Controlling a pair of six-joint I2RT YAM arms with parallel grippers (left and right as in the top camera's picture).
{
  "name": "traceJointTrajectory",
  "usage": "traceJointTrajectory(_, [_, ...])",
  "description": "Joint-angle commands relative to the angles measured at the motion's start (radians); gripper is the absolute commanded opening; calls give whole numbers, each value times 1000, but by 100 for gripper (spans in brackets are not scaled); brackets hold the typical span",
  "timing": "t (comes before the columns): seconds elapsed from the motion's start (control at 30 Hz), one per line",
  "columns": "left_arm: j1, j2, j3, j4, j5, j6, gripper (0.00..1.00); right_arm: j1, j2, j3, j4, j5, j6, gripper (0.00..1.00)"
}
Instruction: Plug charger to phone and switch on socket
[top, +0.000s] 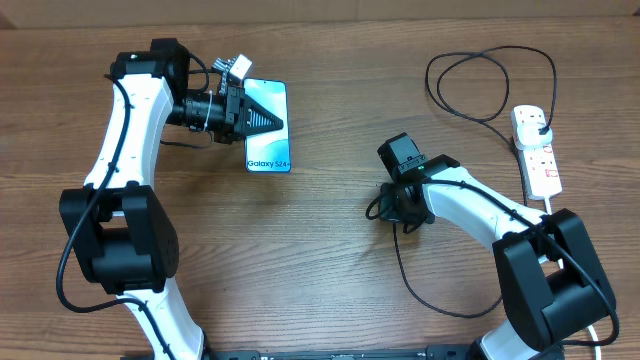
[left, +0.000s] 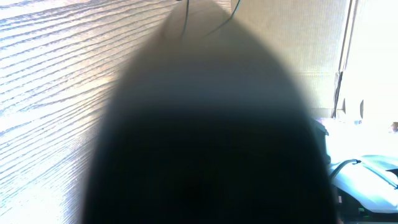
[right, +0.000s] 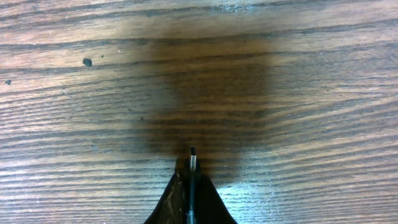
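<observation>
Nearest the overhead camera, the left arm (top: 120, 230) reaches over the table (top: 320, 270), and the left gripper (top: 270, 121), clenched on the phone, lies across its upper half, hiding it. Well to the right, the right gripper (top: 385, 208) points down, grasping the charger (top: 399, 255), whose cable loops round to a white plug (top: 541, 124) seated in the socket (top: 538, 155) at the far right edge. From the left wrist, a dark blur blocks the middle; wood shows at left. From the right wrist, closed fingers (right: 177, 196) pinch the connector tip above bare wood.
</observation>
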Motion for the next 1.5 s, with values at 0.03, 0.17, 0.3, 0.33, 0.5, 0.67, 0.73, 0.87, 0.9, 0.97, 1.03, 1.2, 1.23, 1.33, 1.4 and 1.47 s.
traceJointTrajectory(0.03, [-7,-41,1,1,28,-14,4,-2,49,-34,-20,-13,-3,4])
traceJointTrajectory(0.17, [-7,-41,1,0,28,-14,5,-2,49,-34,-19,-28,-4,4])
traceJointTrajectory(0.3, [-7,-41,1,0,28,-14,4,-2,49,-34,-18,-28,-4,4])
traceJointTrajectory(0.33, [-7,-41,1,0,28,-14,4,-2,49,-34,-18,-28,-4,4])
traceJointTrajectory(0.5, [-7,-41,1,4,28,-14,4,-2,49,-34,-21,-28,-8,4])
traceJointTrajectory(0.67, [-7,-41,1,7,32,-14,4,-2,41,-27,-27,-29,-8,4])
traceJointTrajectory(0.73, [-7,-41,1,6,48,-14,4,-2,18,-13,-45,-42,-13,4])
traceJointTrajectory(0.87, [-7,-41,1,8,128,-6,4,-2,-105,4,-48,-207,-116,4])
traceJointTrajectory(0.9, [-7,-41,1,8,163,6,4,-2,-152,4,-42,-270,-149,4])
traceJointTrajectory(0.97, [-7,-41,1,7,230,37,5,-2,-247,4,-26,-404,-210,4])
traceJointTrajectory(1.03, [-7,-41,1,6,270,56,4,-2,-331,4,-8,-533,-264,4])
traceJointTrajectory(1.2, [-19,-41,1,-13,366,111,5,-2,-489,4,56,-760,-293,4])
traceJointTrajectory(1.23, [-22,-41,1,-13,395,119,4,-2,-503,4,71,-793,-293,4])
traceJointTrajectory(1.33, [-37,-41,1,-11,411,135,5,-2,-508,2,132,-925,-292,4])
traceJointTrajectory(1.4, [-55,-41,1,-18,411,169,4,-1,-495,-2,185,-995,-287,4])
traceJointTrajectory(1.47, [-73,-41,1,-18,411,171,4,-1,-478,-8,234,-1023,-264,4])
